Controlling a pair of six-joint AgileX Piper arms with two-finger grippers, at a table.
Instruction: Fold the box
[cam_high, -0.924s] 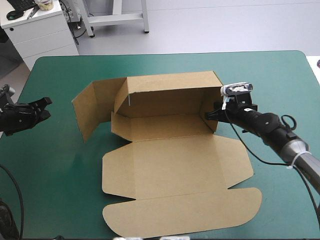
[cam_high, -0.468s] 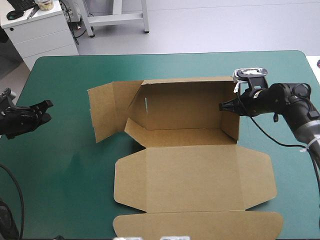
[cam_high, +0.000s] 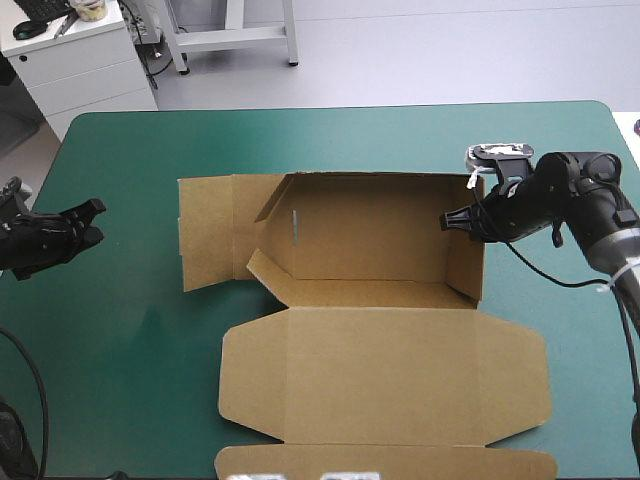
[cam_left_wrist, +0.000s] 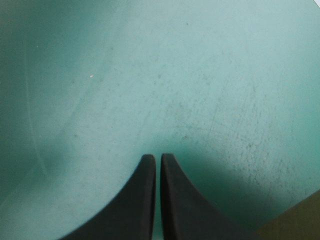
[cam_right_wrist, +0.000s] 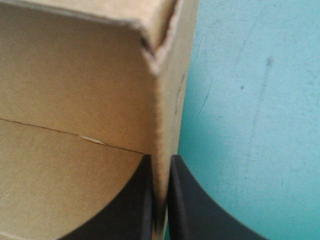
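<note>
Two grippers are working apart: the right gripper (cam_right_wrist: 160, 159) is pinching the raised end wall (cam_high: 464, 265) at three o'clock of the brown box (cam_high: 370, 240), which is lying mid-table. The left gripper (cam_left_wrist: 160, 156), closed on nothing, is hovering at nine o'clock. Light, stiff board is probably bending only at creases, so wall edges suit gripping. The right wrist view and the high view are showing the pinch; only the high view is showing the unfolded panels (cam_high: 380, 370).

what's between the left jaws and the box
Only bare teal-green cover. The high view shows nothing else lying between the left jaws and the near left end of the box.
</note>
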